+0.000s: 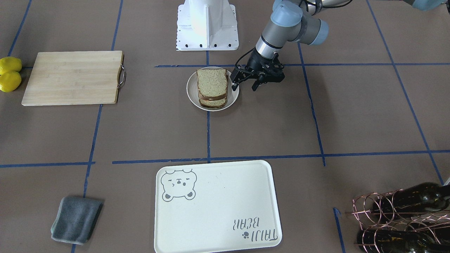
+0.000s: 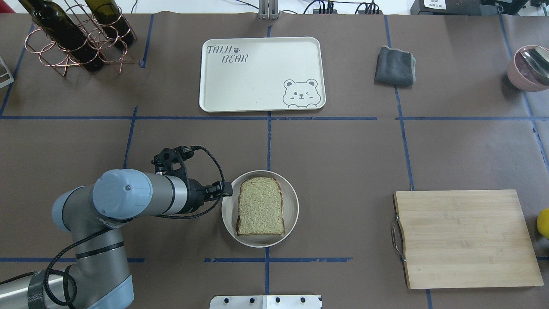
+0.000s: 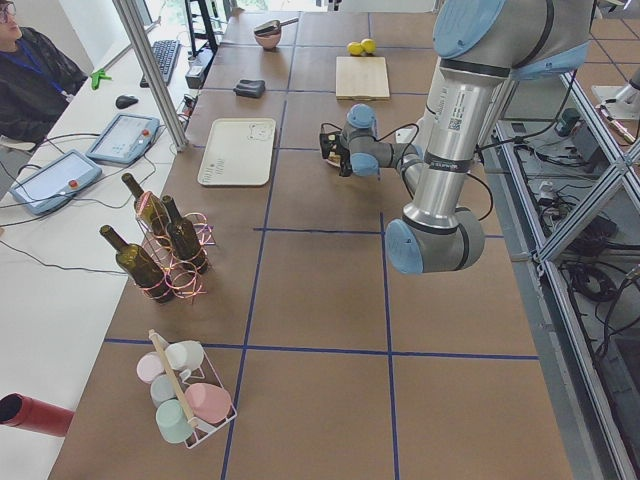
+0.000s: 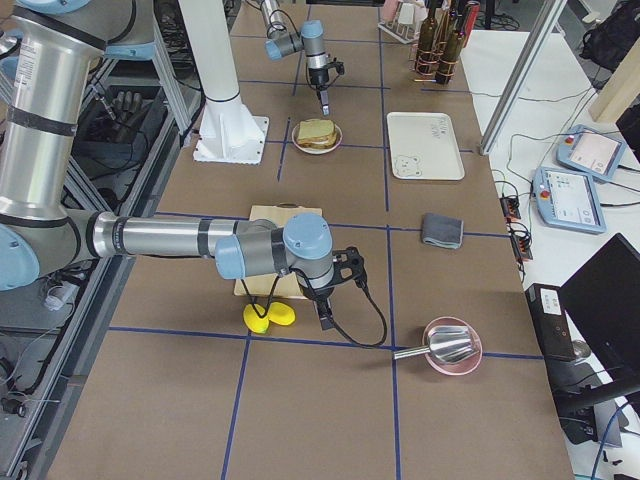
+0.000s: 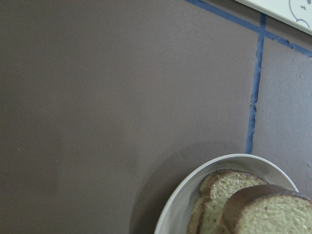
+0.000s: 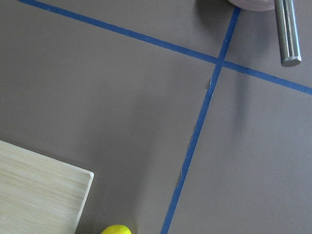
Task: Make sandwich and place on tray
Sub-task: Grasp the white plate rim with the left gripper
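The sandwich (image 1: 212, 87) is a stack of tan bread slices with dark crusts on a round white dish (image 1: 235, 96); no egg shows. From overhead the top slice (image 2: 260, 206) covers the rest. The cream tray (image 1: 225, 196) with the bear drawing lies bare at the table's far side, also overhead (image 2: 253, 81). My left gripper (image 1: 244, 84) is open and empty, just beside the dish rim, fingers pointing down. Its wrist view shows the dish rim (image 5: 190, 192) and bread (image 5: 265, 212). My right gripper (image 4: 322, 316) hovers near the cutting board's edge; it is open and empty.
A wooden cutting board (image 2: 463, 238) with a metal handle lies on the right, two lemons (image 1: 10, 73) beside it. A grey cloth (image 2: 394, 66), a pink bowl with a metal scoop (image 2: 527, 68) and a copper wine rack with bottles (image 2: 77, 38) stand along the far side.
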Robot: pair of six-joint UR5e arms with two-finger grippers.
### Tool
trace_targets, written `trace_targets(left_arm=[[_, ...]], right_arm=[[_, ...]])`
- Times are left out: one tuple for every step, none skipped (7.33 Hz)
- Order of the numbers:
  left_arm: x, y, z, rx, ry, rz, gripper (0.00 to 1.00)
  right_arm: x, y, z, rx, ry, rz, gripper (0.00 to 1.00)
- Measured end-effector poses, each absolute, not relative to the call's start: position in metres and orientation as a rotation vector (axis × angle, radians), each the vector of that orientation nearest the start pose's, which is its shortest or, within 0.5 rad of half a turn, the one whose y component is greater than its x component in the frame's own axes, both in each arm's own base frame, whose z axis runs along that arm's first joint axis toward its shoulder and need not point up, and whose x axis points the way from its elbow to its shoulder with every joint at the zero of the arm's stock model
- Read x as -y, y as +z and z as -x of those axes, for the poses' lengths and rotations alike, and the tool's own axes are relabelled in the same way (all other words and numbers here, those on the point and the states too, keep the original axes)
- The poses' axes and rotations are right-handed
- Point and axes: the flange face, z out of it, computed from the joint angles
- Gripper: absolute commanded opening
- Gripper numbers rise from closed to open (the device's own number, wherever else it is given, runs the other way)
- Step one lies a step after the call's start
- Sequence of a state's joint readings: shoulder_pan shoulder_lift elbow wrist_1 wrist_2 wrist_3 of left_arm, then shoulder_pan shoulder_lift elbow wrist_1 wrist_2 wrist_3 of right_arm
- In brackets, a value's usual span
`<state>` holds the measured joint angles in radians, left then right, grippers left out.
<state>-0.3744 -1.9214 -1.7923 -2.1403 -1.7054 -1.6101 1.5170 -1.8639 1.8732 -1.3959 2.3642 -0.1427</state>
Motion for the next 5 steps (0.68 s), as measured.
trace_targets(left_arm=[[0.331, 0.302, -0.525, -1.146, -0.286, -0.069, 0.66], [0.328, 0.303, -0.528, -1.144, -0.282, -0.065, 0.63], [0.324, 0.303, -0.532, -1.144, -0.275, -0.06, 0.59], [0.321, 0.303, -0.534, -1.144, -0.268, -0.056, 0.56], [0.318, 0.302, -0.536, -1.145, -0.263, -0.053, 0.53]], right_arm=[[0.383, 0.616, -0.042, 0.785, -0.258, -0.211, 1.0], [0.383, 0.616, -0.042, 0.785, -0.258, -0.212, 1.0], [0.383, 0.615, -0.043, 0.785, -0.257, -0.212, 1.0], [0.383, 0.615, -0.043, 0.785, -0.257, -0.212, 1.0], [0.383, 0.615, -0.043, 0.785, -0.256, -0.212, 1.0]])
